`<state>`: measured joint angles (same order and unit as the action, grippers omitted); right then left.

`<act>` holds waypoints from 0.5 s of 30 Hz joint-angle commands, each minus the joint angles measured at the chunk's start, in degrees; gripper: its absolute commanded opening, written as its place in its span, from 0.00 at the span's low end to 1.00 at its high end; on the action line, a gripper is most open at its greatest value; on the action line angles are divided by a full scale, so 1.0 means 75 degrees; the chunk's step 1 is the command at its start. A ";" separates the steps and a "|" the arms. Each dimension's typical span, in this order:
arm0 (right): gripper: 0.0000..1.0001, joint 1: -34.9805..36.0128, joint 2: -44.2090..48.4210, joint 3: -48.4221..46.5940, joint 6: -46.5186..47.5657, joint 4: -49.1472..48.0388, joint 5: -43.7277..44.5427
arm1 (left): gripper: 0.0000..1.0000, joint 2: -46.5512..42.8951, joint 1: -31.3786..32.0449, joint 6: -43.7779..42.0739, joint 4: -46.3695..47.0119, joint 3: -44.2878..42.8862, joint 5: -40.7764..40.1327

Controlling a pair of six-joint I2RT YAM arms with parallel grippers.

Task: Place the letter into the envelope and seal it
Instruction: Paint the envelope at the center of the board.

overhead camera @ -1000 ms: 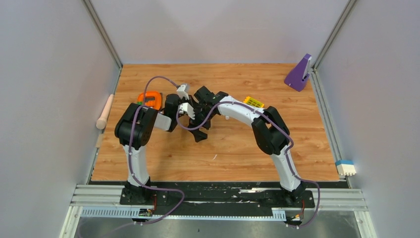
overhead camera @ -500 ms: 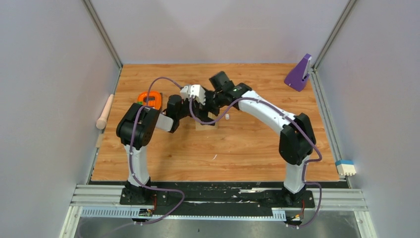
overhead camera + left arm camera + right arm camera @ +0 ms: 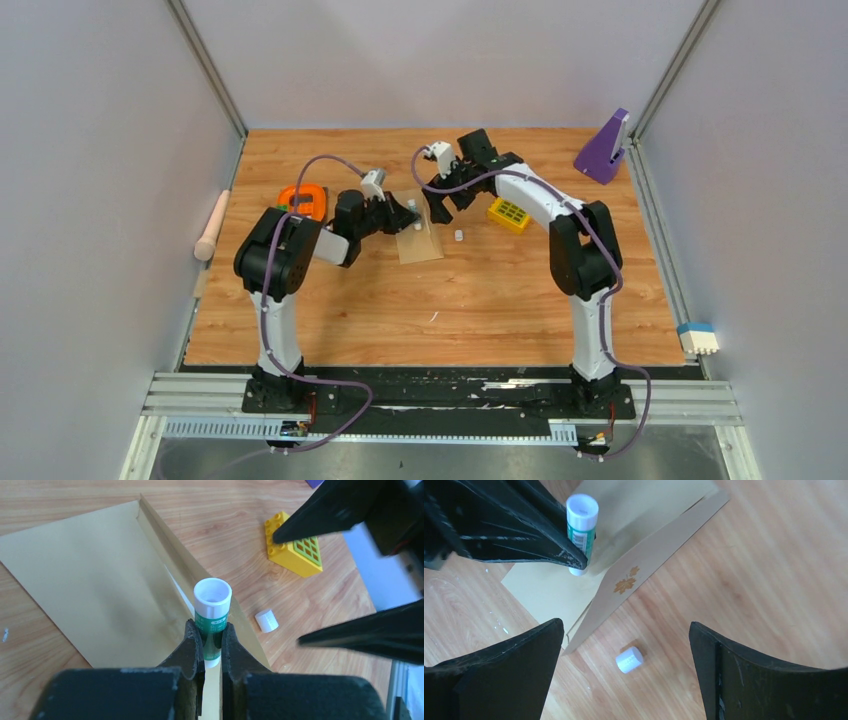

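The tan envelope (image 3: 420, 240) lies flat mid-table, its flap (image 3: 625, 585) folded open to the right with a gold leaf mark on it. Only a thin white sliver at its mouth (image 3: 178, 587) may be the letter. My left gripper (image 3: 206, 627) is shut on a green-and-white glue stick (image 3: 212, 611), held uncapped over the flap's fold. The stick's white cap (image 3: 629, 659) lies on the wood just right of the envelope. Above that cap my right gripper (image 3: 625, 630) hangs wide open, with nothing between its fingers (image 3: 340, 510).
A yellow brick (image 3: 509, 213) lies right of the cap, under the right arm. An orange object (image 3: 303, 200) sits left of the left wrist. A purple stand (image 3: 603, 150) occupies the back right corner, a wooden dowel (image 3: 211, 225) the left edge.
The right arm has swung back and to the right, off the left gripper, uncovering the envelope. The left gripper with the glue stick has stayed nearly still, over the envelope's flap.
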<state>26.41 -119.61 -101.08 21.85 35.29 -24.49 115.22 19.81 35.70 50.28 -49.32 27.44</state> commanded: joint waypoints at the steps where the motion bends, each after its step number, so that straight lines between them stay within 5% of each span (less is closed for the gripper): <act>1: 1.00 0.0287 -0.0100 0.0211 -0.0894 -0.0401 0.0316 | 0.00 -0.0041 -0.0155 0.0385 0.0689 -0.0100 0.0187; 15: 1.00 0.0938 0.0130 0.1744 -0.1354 -0.1632 0.1670 | 0.00 0.0192 -0.0412 0.0549 0.1328 -0.0208 0.0015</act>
<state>32.84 -121.60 -89.62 14.15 28.05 -16.45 115.39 17.06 39.83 56.95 -49.12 27.94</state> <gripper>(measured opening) 0.996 0.084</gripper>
